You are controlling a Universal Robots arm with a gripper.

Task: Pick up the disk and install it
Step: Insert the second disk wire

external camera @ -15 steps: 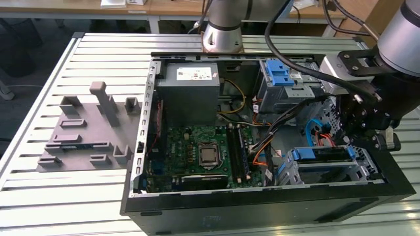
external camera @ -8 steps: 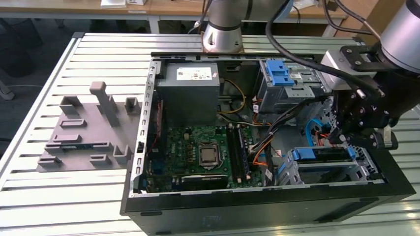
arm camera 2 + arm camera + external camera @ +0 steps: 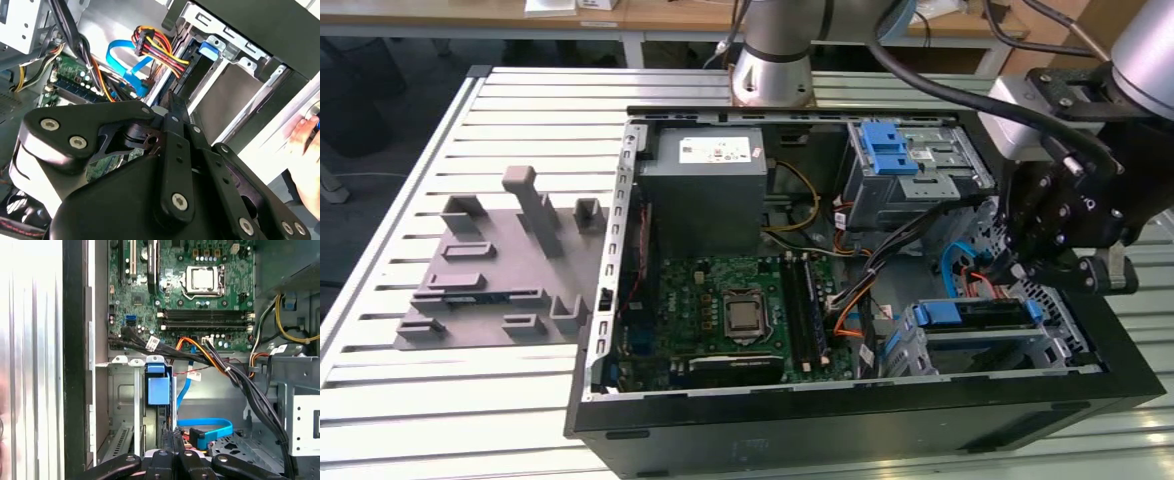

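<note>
One gripper (image 3: 1009, 272) on the arm, hanging over the open computer case (image 3: 854, 425) with its black linkage pointing down into the drive corner. Both fingers (image 3: 173, 440) are pressed together with no gap between them in both wrist views, and nothing is pinched between them. The disk (image 3: 971, 318) sits just below and ahead of the fingertips, slotted into the metal drive cage (image 3: 987, 350), with its blue frame end (image 3: 159, 390) facing the gripper. I cannot tell whether the fingertips touch it. One white sticker shows on the grey metal box (image 3: 707, 190) on the far side of the case from the gripper; its print cannot be made out. Beyond the disk from the gripper lies the green motherboard (image 3: 190, 295), with a bundle of black, orange and yellow cables (image 3: 220, 365) crossing between the two. Close beside the fingertips a flat blue cable (image 3: 205, 427) curls along the case floor. A person's hand (image 3: 306, 145) shows outside the case wall, off to the gripper's side in the second wrist view.
</note>
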